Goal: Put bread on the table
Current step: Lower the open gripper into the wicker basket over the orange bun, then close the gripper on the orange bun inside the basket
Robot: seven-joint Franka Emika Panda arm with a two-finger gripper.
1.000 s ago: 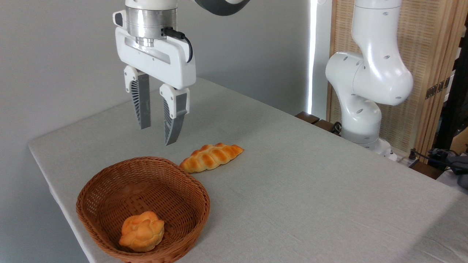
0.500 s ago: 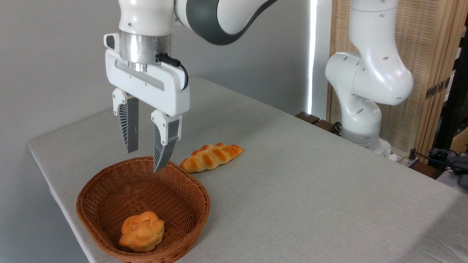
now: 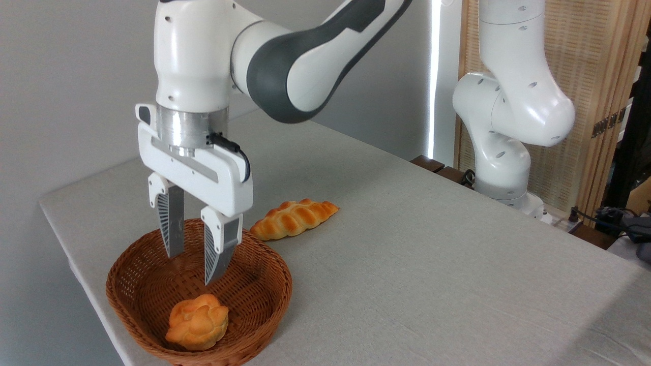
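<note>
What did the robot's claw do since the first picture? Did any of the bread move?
The gripper came down and a little to the left, and its open fingers now hang over the basket, above the bread. It grabbed nothing. The bread, the basket and the long braided loaf on the table stayed put.

You had nothing to read here — no text, label, brand, number or sign showed on anything.
</note>
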